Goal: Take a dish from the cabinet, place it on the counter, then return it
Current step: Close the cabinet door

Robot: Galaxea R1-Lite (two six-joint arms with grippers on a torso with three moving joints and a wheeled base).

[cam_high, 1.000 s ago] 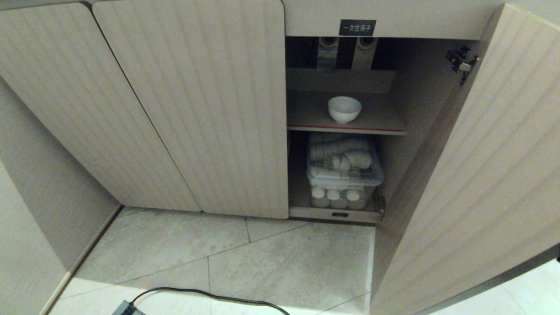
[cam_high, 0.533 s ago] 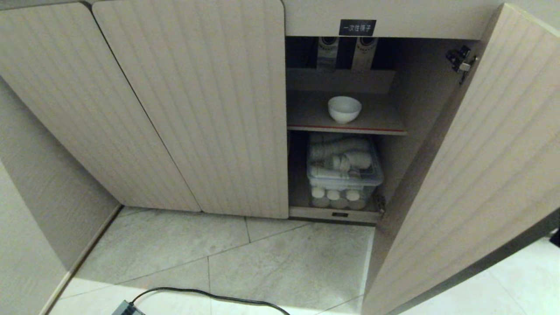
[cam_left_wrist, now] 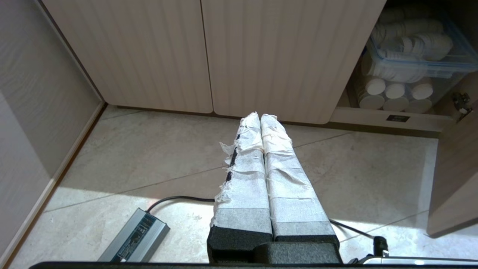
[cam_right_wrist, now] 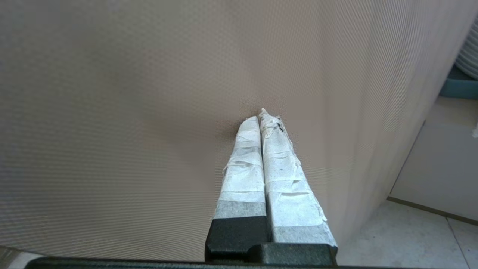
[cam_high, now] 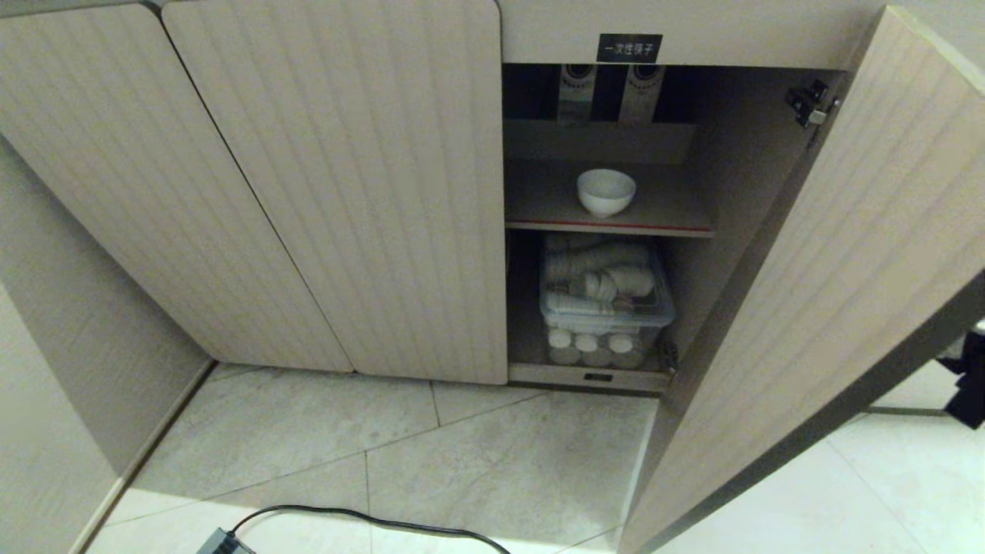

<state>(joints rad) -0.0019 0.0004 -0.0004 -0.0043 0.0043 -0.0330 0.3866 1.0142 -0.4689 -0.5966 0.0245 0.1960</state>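
Observation:
The dish (cam_high: 606, 191), a small white bowl, stands on the red-edged upper shelf (cam_high: 539, 206) of the open cabinet (cam_high: 331, 192). The counter is out of view. My right gripper (cam_right_wrist: 261, 116) is shut, its taped tips against the ribbed outer face of the open right door (cam_right_wrist: 130, 112). In the head view the door (cam_high: 846, 269) hides that gripper; only a dark part of the right arm (cam_high: 968, 385) shows past its edge. My left gripper (cam_left_wrist: 260, 116) is shut and empty, parked over the floor in front of the closed doors.
A clear plastic box (cam_high: 608, 304) of stacked white cups fills the lower compartment. A grey power adapter (cam_left_wrist: 136, 235) and its black cable (cam_high: 369, 517) lie on the tiled floor. A wall (cam_high: 61, 346) bounds the left side.
The open right door has swung leftward, toward the cabinet opening. A dark part of the right arm has come into view behind the door's edge. The bowl has not moved.

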